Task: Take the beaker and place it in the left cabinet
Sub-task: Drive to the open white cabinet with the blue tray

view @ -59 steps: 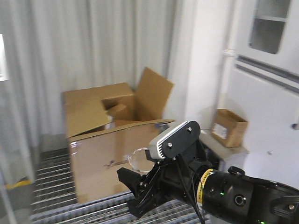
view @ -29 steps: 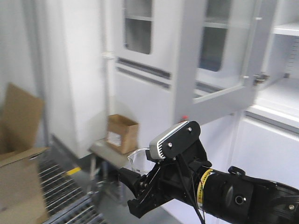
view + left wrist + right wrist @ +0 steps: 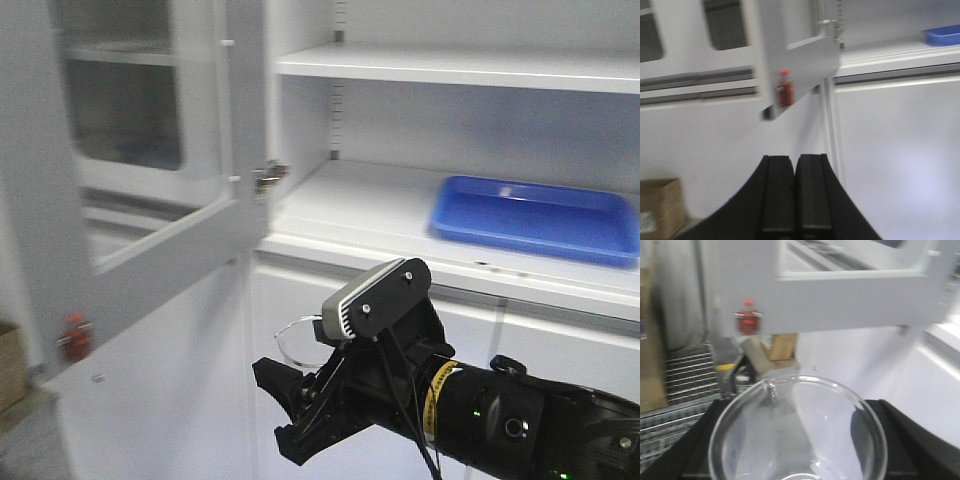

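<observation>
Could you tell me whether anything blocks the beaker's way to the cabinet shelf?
Nothing visible does. The cabinet door stands open, and the shelf above the beaker in the right gripper is bare there; a blue tray lies farther right.

Bright, even indoor light; all three views look softly motion-blurred, perhaps slightly overexposed.

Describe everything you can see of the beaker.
The beaker is clear glass with a round rim and what looks like a small spout on its far side. It seems empty and sits roughly upright, mouth up, clamped between the black fingers of the right gripper. It hangs in the air before the cabinet, lower than the shelf, touching nothing else.
</observation>
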Motion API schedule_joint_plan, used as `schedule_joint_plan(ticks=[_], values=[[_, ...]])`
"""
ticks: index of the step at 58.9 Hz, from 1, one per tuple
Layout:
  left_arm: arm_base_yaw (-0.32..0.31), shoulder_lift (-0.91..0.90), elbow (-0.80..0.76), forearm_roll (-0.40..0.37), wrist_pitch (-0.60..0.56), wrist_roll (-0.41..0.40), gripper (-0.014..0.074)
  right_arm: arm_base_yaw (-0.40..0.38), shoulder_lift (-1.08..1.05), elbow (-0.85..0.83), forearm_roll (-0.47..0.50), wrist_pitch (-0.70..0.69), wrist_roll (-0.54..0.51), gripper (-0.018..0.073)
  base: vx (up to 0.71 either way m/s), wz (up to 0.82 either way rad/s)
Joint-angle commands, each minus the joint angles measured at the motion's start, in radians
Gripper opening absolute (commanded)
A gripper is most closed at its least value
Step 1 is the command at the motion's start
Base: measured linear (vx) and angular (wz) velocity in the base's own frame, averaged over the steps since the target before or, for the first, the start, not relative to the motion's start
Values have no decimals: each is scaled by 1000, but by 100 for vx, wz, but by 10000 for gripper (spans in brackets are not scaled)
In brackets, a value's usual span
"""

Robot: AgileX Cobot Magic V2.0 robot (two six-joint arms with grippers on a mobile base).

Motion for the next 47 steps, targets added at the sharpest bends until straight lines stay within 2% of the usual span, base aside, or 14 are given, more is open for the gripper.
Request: schedule_joint_plan(ticks=[1, 20, 47], values=[[-1, -19, 16, -3, -75, -3, 1, -4, -37, -34, 16, -58, -1, 179, 20, -73], [-1, -19, 16, -3, -75, -3, 1, -4, -37, -34, 16, -58, -1, 179, 21, -57], [-1, -19, 16, -3, -75, -3, 1, -4, -37, -34, 16, -58, -1, 179, 25, -25]])
